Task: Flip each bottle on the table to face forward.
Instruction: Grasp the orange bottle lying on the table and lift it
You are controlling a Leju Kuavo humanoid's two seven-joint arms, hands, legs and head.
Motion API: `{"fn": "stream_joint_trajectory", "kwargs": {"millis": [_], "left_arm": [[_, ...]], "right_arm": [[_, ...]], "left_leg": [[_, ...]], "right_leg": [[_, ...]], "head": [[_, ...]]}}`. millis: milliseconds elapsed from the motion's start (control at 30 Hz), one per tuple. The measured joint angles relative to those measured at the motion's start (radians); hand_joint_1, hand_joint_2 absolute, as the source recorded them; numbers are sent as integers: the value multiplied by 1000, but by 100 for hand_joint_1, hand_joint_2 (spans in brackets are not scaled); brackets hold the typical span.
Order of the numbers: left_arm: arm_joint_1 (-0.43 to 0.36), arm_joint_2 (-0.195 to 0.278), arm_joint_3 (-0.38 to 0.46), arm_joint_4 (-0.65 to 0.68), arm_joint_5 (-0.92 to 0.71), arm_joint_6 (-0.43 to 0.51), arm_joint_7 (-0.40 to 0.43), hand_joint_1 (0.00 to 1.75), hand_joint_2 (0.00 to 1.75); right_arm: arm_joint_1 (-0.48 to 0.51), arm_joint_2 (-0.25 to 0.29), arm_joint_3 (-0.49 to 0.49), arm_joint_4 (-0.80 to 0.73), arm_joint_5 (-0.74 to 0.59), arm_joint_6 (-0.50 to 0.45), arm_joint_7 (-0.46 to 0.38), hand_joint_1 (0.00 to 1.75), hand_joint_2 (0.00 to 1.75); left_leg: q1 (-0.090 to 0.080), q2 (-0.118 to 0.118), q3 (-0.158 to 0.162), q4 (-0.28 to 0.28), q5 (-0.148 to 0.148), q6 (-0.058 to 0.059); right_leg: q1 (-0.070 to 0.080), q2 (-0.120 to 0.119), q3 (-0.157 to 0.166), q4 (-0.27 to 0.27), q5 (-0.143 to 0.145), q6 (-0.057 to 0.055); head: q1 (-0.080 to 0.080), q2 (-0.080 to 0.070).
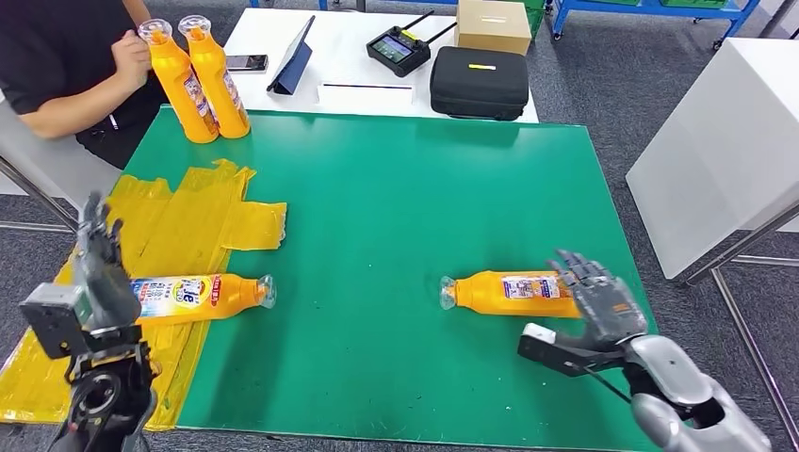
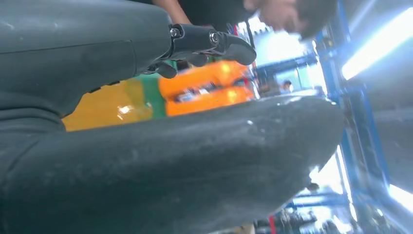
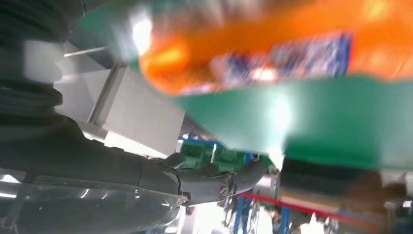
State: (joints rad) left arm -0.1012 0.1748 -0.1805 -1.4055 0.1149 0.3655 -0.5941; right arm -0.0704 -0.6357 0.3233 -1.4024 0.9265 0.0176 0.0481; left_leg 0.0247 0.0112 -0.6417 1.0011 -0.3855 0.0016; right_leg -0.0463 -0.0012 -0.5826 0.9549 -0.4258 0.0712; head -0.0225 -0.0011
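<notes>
1. Two orange bottles lie on their sides on the green table [image 1: 396, 217]: the left bottle [image 1: 203, 296] partly on yellow plastic sheeting [image 1: 203, 212], the right bottle [image 1: 509, 292] near the right edge.
2. The left hand [image 1: 94, 259] hovers by the left bottle's base, fingers apart, holding nothing.
3. The right hand [image 1: 598, 297] is at the right bottle's base, fingers spread; whether it touches is unclear.
4. Risk: a nudged bottle could roll away, and the loose sheeting may slide.
5. Two standing bottles [image 1: 198, 80] sit beside a person [image 1: 66, 66], well clear.
</notes>
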Motion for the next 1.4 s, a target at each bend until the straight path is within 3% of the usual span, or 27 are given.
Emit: {"fn": "stream_joint_trajectory", "kwargs": {"millis": [300, 500, 667, 933, 1133, 1400], "left_arm": [[-87, -9, -50, 43, 12, 3, 6, 0, 0], [-93, -10, -53, 47, 12, 5, 3, 0, 0], [-82, -8, -52, 47, 17, 15, 1, 0, 0], [-75, 2, -51, 47, 35, 15, -9, 0, 0], [-70, 10, -51, 48, 66, 13, -22, 0, 0], [-77, 19, -52, 59, 99, 6, -35, 0, 0]], "right_arm": [[-61, 52, 99, 178, 13, 60, 27, 0, 175], [-146, 91, 130, 308, 95, -10, 69, 0, 175], [-158, 95, 112, 328, 131, -65, 85, 0, 175], [-153, 93, 58, 326, 149, -80, 69, 0, 175], [-146, 74, 49, 335, 127, -39, 22, 0, 175], [-210, 95, 80, 463, 111, -3, -31, 0, 175]], "left_leg": [[0, 0, 0, 0, 0, 0], [0, 0, 1, 0, 1, 1], [-1, 0, 0, 0, 1, 1], [-1, -2, 0, 0, 1, 1], [-1, -2, -1, 0, 1, 1], [0, 1, 2, 0, 1, 1]], "right_leg": [[0, 1, 0, 0, 0, 0], [0, 0, 1, 0, 0, 0], [-1, 0, 2, 0, 1, 1], [0, 0, 1, 0, 1, 1], [-1, 0, 1, 0, 1, 1], [0, 1, 1, 0, 1, 0]], "head": [[0, 0], [0, 0], [0, 0], [0, 0], [0, 0], [0, 0]]}}
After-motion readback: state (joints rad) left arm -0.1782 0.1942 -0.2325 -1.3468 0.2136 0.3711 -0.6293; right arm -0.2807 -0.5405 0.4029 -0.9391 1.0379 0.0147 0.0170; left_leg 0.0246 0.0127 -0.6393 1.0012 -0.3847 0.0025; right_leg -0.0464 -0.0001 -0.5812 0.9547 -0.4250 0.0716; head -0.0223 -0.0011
